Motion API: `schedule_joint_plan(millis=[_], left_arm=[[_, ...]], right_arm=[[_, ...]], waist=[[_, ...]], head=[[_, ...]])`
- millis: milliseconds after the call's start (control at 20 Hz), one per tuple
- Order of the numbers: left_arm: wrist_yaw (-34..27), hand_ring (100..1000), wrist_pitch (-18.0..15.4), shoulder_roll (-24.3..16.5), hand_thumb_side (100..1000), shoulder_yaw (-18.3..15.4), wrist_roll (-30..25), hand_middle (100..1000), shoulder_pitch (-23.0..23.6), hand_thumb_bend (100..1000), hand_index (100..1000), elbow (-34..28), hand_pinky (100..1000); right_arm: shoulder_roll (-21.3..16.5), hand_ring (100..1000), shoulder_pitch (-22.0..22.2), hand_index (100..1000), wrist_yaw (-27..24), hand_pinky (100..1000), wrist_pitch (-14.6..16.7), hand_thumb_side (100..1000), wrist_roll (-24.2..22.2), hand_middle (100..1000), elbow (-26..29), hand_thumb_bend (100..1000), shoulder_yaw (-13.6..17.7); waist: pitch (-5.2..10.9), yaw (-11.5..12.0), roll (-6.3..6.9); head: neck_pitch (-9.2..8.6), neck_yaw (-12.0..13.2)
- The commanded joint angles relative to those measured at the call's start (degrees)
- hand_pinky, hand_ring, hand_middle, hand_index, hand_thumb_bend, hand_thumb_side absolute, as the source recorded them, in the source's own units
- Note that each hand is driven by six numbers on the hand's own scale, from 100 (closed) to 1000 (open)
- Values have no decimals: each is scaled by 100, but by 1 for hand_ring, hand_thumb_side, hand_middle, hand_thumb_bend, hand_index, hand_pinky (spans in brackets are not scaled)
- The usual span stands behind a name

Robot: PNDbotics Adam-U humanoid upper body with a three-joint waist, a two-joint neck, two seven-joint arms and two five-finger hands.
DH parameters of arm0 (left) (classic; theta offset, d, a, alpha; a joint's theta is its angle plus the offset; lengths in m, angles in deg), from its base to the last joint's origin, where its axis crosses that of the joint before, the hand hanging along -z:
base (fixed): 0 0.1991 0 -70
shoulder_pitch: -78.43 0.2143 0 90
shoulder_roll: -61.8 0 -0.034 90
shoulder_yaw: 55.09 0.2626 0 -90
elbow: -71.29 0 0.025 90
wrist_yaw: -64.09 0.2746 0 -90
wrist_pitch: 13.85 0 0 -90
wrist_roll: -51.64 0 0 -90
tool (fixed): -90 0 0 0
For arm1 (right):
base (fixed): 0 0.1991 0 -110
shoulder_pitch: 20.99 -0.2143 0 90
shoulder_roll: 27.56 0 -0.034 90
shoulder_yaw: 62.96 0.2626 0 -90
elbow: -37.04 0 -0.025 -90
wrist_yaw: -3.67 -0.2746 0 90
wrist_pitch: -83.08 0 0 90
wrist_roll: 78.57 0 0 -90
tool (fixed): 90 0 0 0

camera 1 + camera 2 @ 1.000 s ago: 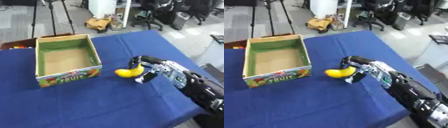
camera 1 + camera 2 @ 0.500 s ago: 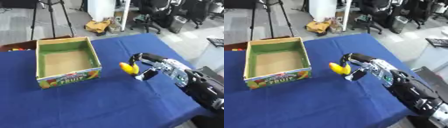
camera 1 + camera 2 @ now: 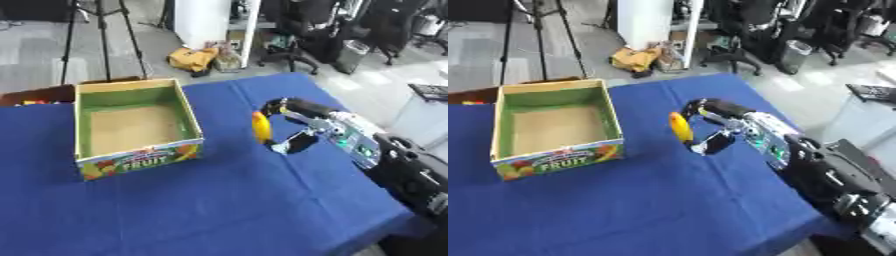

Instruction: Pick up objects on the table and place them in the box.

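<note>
On my left I see the open fruit box (image 3: 136,125) sitting on the blue surface (image 3: 219,200), nothing visible inside it. To its right, my right hand (image 3: 293,122) has its fingers curled round the banana (image 3: 261,127), holding it upright, seemingly just clear of the surface, beside the box.
</note>
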State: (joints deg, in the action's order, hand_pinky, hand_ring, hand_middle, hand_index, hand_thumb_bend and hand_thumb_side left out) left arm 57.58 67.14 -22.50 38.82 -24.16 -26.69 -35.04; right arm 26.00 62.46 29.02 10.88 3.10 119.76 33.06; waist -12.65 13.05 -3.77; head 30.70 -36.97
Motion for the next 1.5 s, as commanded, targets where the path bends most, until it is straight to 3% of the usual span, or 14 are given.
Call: schedule_joint_plan(millis=[50, 100, 150, 200, 550, 850, 1150, 1500], left_arm=[[34, 604, -28, -152, 534, -64, 10, 514, -27, 854, 467, -81, 480], [38, 604, -30, -156, 534, -67, 11, 515, -24, 854, 468, -79, 480], [44, 604, -32, -165, 534, -68, 10, 515, -19, 854, 468, -77, 480], [60, 604, -30, -172, 534, -70, 10, 515, -15, 855, 468, -73, 481], [90, 604, -44, -218, 536, -51, -20, 516, -17, 855, 473, -69, 483], [109, 604, -47, -203, 537, 17, -90, 517, -86, 855, 476, -96, 484], [90, 605, -21, -118, 535, 145, -231, 515, -173, 859, 469, -159, 481], [134, 605, 38, -54, 535, 223, -332, 515, -245, 863, 464, -308, 479]], right_arm=[[-365, 890, -67, 657, -118, 864, 1, 246, 98, 791, 141, 169, 150], [-399, 890, -91, 657, -148, 863, 4, 246, 114, 791, 154, 168, 159], [-433, 890, -122, 657, -188, 864, 8, 436, 135, 793, 165, 100, 168], [-472, 890, -158, 657, -224, 864, 20, 249, 155, 791, 183, 167, 174], [-700, 891, -488, 660, -533, 866, 81, 266, 213, 793, 293, 167, 151], [-775, 890, -657, 664, -717, 864, 106, 283, 217, 792, 350, 171, 138], [-712, 888, -793, 666, -736, 860, 128, 301, 152, 789, 339, 188, 96], [-631, 885, -847, 673, -625, 854, 111, 324, 231, 788, 273, 212, 91]], waist=[[116, 12, -19], [127, 19, -31], [138, 27, -42], [153, 38, -57], [309, 160, -172], [381, 410, -239], [215, 782, -252], [-14, 1111, -181]], head=[[21, 18], [17, 28], [20, 34], [27, 32], [19, 37], [-142, 78], [-312, 12], [-485, -98]])
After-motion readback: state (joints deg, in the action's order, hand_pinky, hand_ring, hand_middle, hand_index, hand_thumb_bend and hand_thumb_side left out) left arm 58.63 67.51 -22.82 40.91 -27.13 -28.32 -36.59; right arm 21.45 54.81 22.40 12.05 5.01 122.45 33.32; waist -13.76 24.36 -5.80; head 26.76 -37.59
